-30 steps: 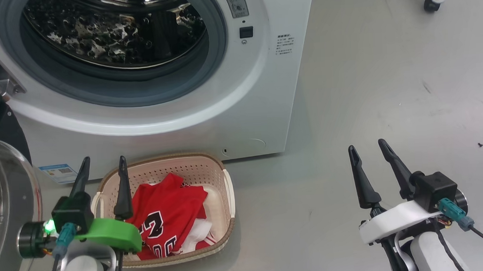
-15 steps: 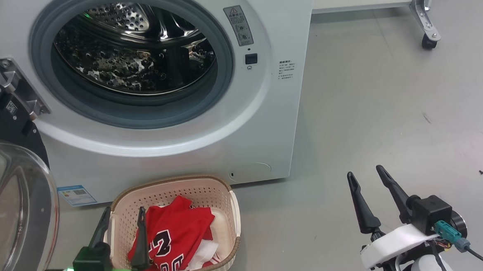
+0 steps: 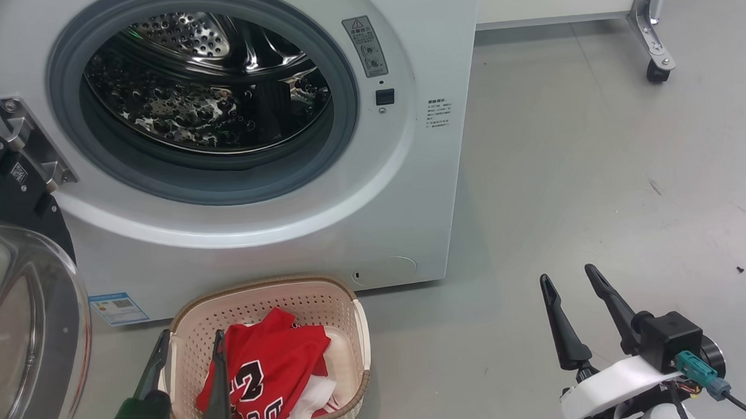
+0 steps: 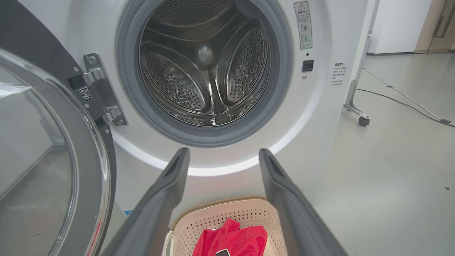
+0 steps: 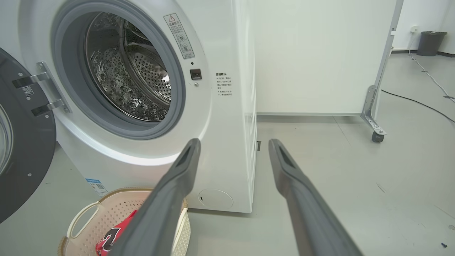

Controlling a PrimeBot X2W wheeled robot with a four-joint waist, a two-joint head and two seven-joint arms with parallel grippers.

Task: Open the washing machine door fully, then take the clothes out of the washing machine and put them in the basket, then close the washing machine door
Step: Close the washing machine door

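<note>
The washing machine door (image 3: 28, 330) is swung open on the left. The red 23 jersey (image 3: 266, 371) is piled in the cream basket (image 3: 269, 290), on the floor (image 3: 600, 159) right in front of the washing machine (image 3: 397, 189). The left gripper (image 3: 190, 339) is at the basket's near-left edge, fingers spread wide, holding nothing. The right gripper (image 3: 568, 274) is well off to the right over the floor, same deal: spread and empty-handed.

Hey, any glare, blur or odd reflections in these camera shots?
Head view: sharp, bright glints speckle the drum. Left wrist view: the washing machine door glass shows pale reflections. Right wrist view: even light, the right claw looms large near the lens.
</note>
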